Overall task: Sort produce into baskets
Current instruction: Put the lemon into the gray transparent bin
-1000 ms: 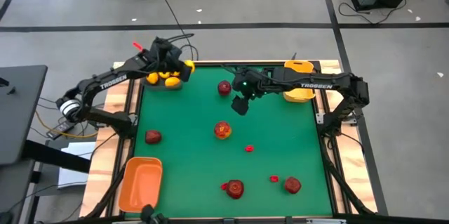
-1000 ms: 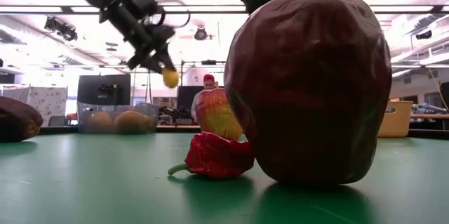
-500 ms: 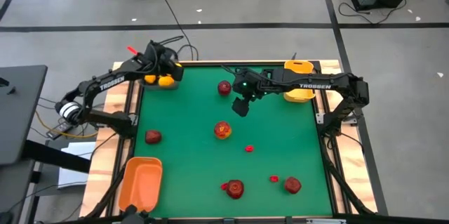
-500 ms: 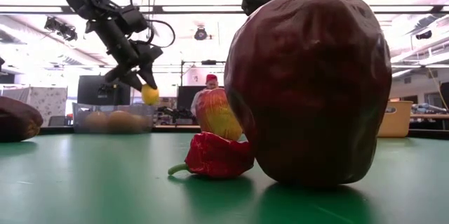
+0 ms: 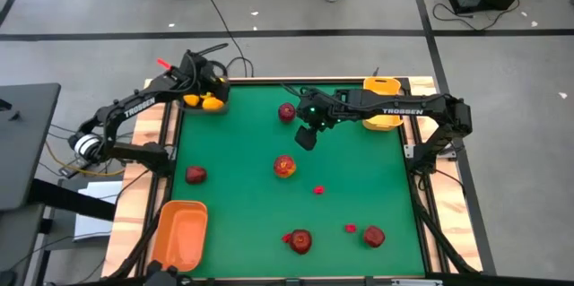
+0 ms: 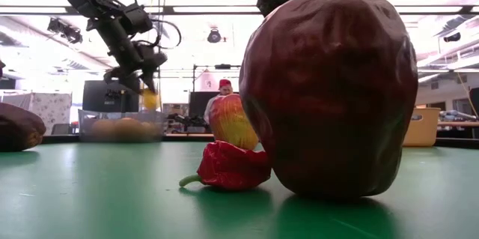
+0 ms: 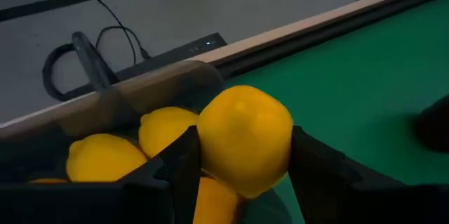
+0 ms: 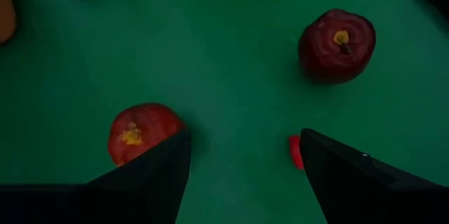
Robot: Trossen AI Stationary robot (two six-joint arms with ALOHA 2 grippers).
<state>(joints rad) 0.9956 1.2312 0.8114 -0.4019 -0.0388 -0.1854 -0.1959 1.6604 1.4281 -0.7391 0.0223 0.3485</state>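
Lemon: a yellow lemon (image 7: 244,140) sits clamped between the left gripper's (image 7: 242,159) two dark fingers, just above the grey tray (image 7: 151,97) at the table's far left corner; its blunt tip faces the wrist camera, so its long axis runs roughly along the fingers.
Lemons in tray: at least two more lemons (image 7: 104,158) lie in the grey tray, touching each other, right under the held one.
Left arm: it reaches from the table's left edge toward the far corner, elbow raised, wrist angled down over the tray; in the low view the left gripper (image 6: 147,89) hangs with the fruit just above the tray's rim.
Right arm: it stretches in from the right across the far half of the green table (image 5: 359,178); the right gripper (image 5: 306,136) hovers over the mat with its fingers spread apart and nothing between them.
Apples: a dark red apple (image 5: 286,112) lies just beside the right gripper; a red-orange apple (image 5: 283,166) lies near the middle.
Other trays: the yellow tray (image 5: 383,117) is at the far right corner, the orange tray (image 5: 179,232) at the near left.
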